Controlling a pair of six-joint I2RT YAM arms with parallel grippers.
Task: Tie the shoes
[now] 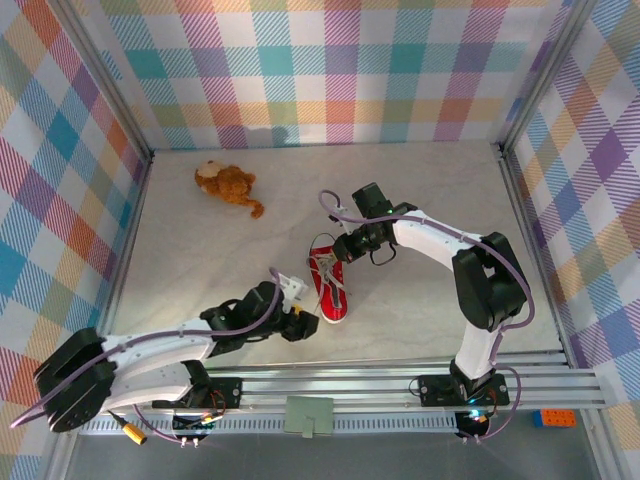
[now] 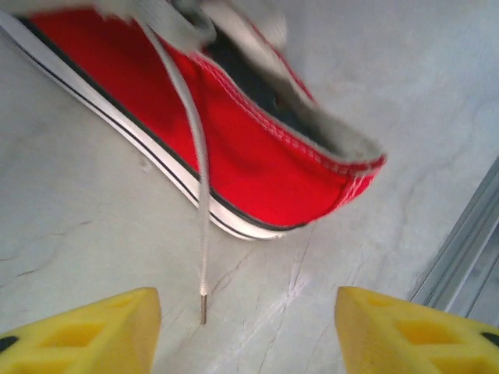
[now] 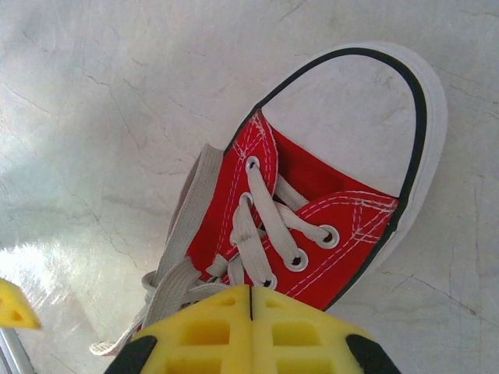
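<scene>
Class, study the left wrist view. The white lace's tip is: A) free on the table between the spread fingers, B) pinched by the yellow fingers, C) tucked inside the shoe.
A: the lace tip rests on the table, clear of both fingers of the left gripper.

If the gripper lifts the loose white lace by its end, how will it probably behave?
The lace drapes limply over the sneaker, so it likely flops and sags. It looks thin and flat, so it may slip out easily.
</scene>
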